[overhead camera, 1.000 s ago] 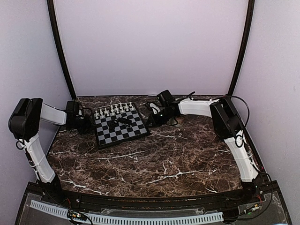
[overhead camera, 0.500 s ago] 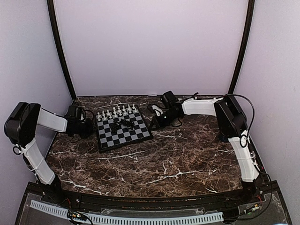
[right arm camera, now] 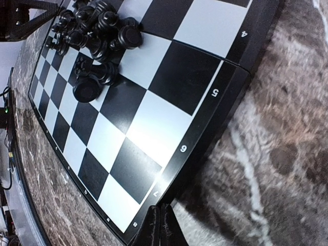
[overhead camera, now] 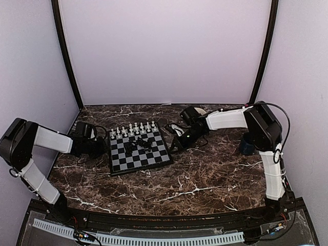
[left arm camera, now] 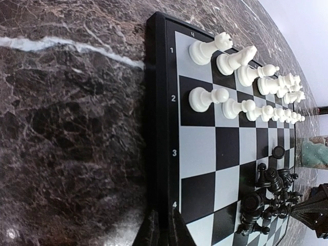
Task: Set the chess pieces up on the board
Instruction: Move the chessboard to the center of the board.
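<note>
The board [overhead camera: 130, 160] lies on the dark marble table, slightly turned. White chess pieces [overhead camera: 133, 128] stand in two rows along its far edge. Black chess pieces [overhead camera: 138, 145] lie in a heap near its middle. My left gripper [overhead camera: 106, 147] is at the board's left edge. In the left wrist view its fingers [left arm camera: 151, 230] close over the border of the board [left arm camera: 197, 148] by the "4" mark. My right gripper [overhead camera: 174, 146] is at the right edge, shut. Its tips [right arm camera: 161, 223] grip the rim of the board [right arm camera: 154, 118] near the "7".
A dark blue object [overhead camera: 247, 145] stands on the table behind the right arm. Black frame posts [overhead camera: 66, 56] rise at both back corners, against purple walls. The black heap [right arm camera: 95, 31] fills the top left of the right wrist view.
The board has slid to the right and toward the near edge. Both grippers moved along with it, staying at its two side edges.
</note>
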You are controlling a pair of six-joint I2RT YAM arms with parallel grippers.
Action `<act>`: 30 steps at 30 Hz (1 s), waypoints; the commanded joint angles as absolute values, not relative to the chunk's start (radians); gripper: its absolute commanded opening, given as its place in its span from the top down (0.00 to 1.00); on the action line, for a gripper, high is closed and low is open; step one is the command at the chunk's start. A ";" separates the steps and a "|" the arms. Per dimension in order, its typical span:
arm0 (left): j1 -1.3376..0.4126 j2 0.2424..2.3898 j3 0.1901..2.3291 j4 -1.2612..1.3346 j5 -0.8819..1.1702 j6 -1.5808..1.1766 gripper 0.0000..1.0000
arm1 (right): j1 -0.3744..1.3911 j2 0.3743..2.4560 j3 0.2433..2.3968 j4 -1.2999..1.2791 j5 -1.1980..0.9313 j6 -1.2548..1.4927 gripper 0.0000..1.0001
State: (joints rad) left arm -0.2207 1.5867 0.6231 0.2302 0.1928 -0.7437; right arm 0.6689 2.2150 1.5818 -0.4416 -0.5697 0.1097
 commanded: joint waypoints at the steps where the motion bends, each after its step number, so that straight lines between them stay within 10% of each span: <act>1: -0.313 1.553 0.561 0.181 0.374 -0.715 0.91 | 0.758 2.213 1.451 -0.497 -0.604 0.082 0.96; 30: -0.575 1.281 0.454 0.050 0.184 -0.758 0.91 | 0.728 1.969 1.205 -0.608 -0.525 -0.082 0.95</act>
State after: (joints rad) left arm -0.5274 1.3384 0.4351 0.1589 0.0544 -0.7891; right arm 0.7258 1.9789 1.2407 -0.6109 -0.6224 -0.0486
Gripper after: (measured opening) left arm 0.081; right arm 0.049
